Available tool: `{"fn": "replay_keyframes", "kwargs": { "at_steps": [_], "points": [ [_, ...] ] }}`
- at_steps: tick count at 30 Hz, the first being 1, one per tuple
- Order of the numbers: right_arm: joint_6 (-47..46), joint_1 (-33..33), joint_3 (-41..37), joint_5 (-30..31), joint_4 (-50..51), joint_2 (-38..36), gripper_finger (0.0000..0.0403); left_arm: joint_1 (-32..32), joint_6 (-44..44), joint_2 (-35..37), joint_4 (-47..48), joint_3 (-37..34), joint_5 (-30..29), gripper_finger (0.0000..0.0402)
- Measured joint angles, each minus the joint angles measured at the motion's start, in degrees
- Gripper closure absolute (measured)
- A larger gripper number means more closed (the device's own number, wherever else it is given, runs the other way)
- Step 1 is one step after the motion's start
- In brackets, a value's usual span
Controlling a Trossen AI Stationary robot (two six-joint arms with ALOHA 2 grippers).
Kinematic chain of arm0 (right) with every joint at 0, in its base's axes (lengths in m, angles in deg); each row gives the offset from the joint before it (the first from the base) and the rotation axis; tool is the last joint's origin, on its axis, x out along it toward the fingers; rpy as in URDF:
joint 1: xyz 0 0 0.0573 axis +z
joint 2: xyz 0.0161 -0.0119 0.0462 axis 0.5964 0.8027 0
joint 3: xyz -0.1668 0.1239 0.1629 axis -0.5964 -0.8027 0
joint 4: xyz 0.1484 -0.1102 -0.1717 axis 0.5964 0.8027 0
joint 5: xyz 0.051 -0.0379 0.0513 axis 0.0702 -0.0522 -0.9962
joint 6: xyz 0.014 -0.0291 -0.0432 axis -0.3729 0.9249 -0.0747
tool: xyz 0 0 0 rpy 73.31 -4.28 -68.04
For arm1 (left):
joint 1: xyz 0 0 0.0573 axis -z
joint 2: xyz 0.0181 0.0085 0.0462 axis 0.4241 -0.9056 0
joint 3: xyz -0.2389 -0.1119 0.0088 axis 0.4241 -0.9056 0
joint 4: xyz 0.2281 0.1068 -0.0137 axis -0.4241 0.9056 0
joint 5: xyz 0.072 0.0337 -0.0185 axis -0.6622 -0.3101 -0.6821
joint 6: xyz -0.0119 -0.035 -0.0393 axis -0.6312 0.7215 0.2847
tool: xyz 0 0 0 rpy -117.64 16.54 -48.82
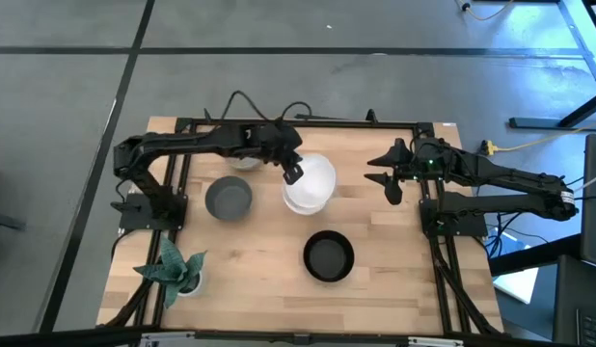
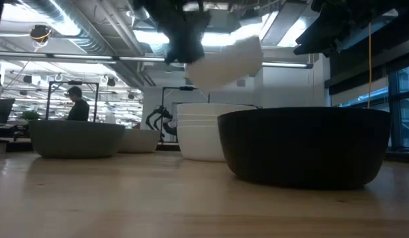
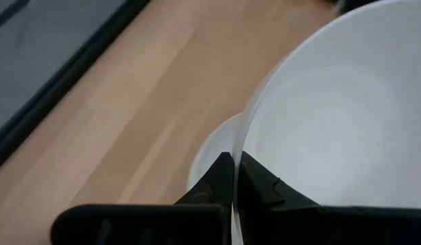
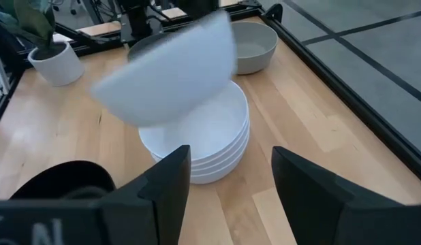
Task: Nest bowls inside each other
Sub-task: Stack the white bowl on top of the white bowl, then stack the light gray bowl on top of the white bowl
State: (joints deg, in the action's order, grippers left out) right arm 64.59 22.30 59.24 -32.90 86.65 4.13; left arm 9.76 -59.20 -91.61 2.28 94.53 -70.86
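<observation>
- High view: the left gripper [image 1: 293,173] had its fingers clenched on the rim of a white bowl [image 1: 315,175], which hung over the stack of white bowls [image 1: 306,200] near the middle of the table [image 1: 394,260]. A grey bowl [image 1: 229,198] sat apart from those fingers on the left arm's side, and the black bowl [image 1: 328,256] stood well apart toward the front edge. A further bowl [image 1: 243,160] showed only partly under the left arm. The potted plant [image 1: 176,269] stood at the front left corner. The right gripper [image 1: 388,179] waited well clear of the stack, fingers spread and grasping nothing.
- Low view: the held white bowl [image 2: 226,63] was tilted in the air, apart from the stack of white bowls [image 2: 199,132] below it. The black bowl [image 2: 304,147] stood nearest the camera, the grey bowl [image 2: 76,138] off to one side, with another bowl [image 2: 139,139] just behind it. A person [image 2: 77,104] showed far back in the room.
- Left wrist view: the two dark fingers [image 3: 210,187] pinched the thin rim of the white bowl [image 3: 347,116], one inside and one outside; the edge of the stack [image 3: 212,153] showed just beyond the fingertips.
- Right wrist view: between and beyond the parted fingers [image 4: 171,187], the tilted white bowl [image 4: 173,71] hovered above the stack of white bowls [image 4: 204,143]. A pale grey bowl [image 4: 255,44] sat farther off, the black bowl [image 4: 57,179] beside one finger, the potted plant [image 4: 50,54] far off.
</observation>
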Motion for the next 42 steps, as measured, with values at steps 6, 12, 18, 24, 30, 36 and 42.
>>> {"fn": "replay_keyframes", "kwargs": {
  "at_steps": [6, 12, 18, 24, 30, 36, 42],
  "points": [
    [-1.3, 0.0, 0.0, 0.0, 0.0, 0.0, 0.0196, -2.6, -0.3, -4.5, 3.2, 0.0, 0.3, 0.0401],
    [-1.2, -0.1, 0.0, 0.3, 0.0, 0.0, 0.0196, -3.6, 0.6, -6.0, 5.9, 0.0, 2.0, 0.0401],
    [-0.9, -0.1, 0.0, 0.5, -0.4, 0.0, 0.0196, -3.8, 0.8, -6.0, 8.8, 0.0, 1.9, 0.0401],
    [-0.2, -0.1, 0.0, 0.6, -0.4, 0.0, 0.0196, -3.8, 2.2, -6.0, 9.1, 0.0, 6.1, 0.0385],
    [0.3, -0.1, 0.0, 0.6, -0.4, 0.0, 0.0196, -3.8, 2.5, -6.0, 9.2, 0.0, 6.4, 0.036],
    [0.3, -0.1, 0.0, 0.6, -0.4, 0.0, 0.0196, -3.8, 1.6, -6.0, 9.0, 0.0, 6.4, 0.0348],
    [0.4, -0.1, 0.0, 0.6, -0.4, 0.0, 0.0196, -3.7, -4.8, -5.9, 6.0, 0.0, 6.0, 0.0343]
  ]
}}
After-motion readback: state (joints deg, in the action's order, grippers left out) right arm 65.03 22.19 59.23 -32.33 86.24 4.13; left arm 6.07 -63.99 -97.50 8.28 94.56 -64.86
